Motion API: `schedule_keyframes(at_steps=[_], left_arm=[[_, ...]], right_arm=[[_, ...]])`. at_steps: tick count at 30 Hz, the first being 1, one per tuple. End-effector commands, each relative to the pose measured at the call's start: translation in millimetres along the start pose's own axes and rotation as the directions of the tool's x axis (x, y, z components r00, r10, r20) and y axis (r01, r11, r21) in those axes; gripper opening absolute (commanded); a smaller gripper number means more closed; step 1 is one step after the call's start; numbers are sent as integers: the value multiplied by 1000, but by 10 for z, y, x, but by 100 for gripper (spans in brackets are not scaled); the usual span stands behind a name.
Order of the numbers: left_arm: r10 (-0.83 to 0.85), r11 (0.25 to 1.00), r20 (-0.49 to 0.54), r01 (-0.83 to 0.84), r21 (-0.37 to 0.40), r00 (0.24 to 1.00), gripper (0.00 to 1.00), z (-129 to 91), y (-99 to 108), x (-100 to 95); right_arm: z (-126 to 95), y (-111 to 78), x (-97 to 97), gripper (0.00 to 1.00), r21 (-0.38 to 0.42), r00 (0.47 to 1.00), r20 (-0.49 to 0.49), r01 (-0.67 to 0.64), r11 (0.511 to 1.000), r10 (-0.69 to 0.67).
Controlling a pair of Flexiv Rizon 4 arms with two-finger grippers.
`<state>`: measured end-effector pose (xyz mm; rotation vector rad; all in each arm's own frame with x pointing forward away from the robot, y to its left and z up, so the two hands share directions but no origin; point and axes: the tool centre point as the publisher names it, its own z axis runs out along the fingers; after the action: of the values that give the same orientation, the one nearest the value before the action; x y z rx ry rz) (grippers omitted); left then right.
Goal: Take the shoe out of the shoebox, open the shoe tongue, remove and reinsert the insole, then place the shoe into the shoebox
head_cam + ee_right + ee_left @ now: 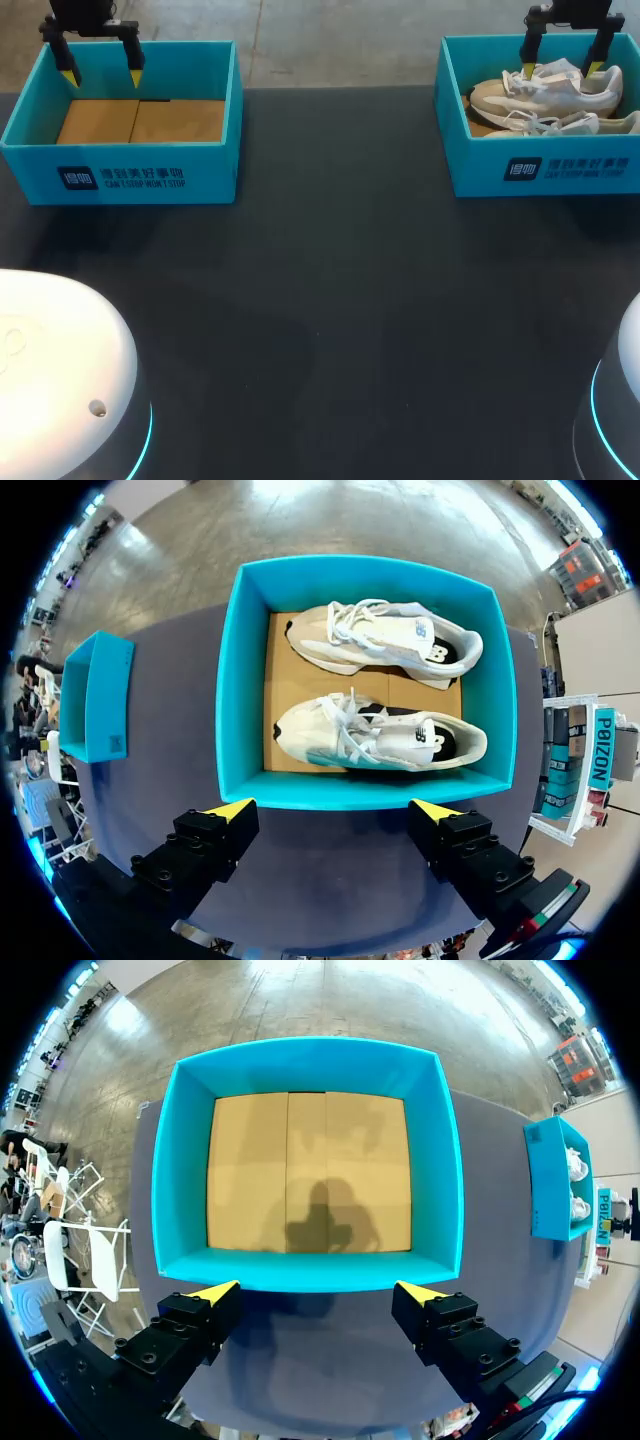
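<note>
Two white-and-beige shoes lie side by side in the teal shoebox [545,170] at the back right, one farther [548,90], one nearer [562,124]. In the right wrist view both shoes [385,640] [380,735] rest on the box's [235,680] cardboard floor, laces up. My right gripper [560,70] [330,808] hangs open above that box, touching nothing. A second teal box [120,175] [180,1190] at the back left holds only its cardboard floor. My left gripper [101,76] [318,1290] hangs open above it, with nothing between its fingers.
The dark table [330,280] stretches between and in front of the two boxes. My arms' white bases [60,370] [625,400] stand at the front corners. Each wrist view also catches the other box off to the side [555,1180] [95,695].
</note>
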<state>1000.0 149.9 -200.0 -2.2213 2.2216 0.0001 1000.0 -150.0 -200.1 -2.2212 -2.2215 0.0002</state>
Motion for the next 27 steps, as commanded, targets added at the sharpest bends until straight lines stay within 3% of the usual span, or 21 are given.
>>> schedule_keyframes(at_steps=[1, 20, 27], left_arm=[[0, 1000, 0, 0, 0, 1000, 100, 0, 0, 0], [0, 1000, 0, 0, 0, 1000, 100, 0, 0, 0], [0, 1000, 0, 0, 0, 1000, 100, 0, 0, 0]], right_arm=[[0, 0, 0, 100, 0, 1000, 0, 0, 1000, 0], [0, 0, 0, 100, 0, 1000, 0, 0, 1000, 0], [71, 20, -246, 100, -19, 1000, 6, -22, 1000, 22]])
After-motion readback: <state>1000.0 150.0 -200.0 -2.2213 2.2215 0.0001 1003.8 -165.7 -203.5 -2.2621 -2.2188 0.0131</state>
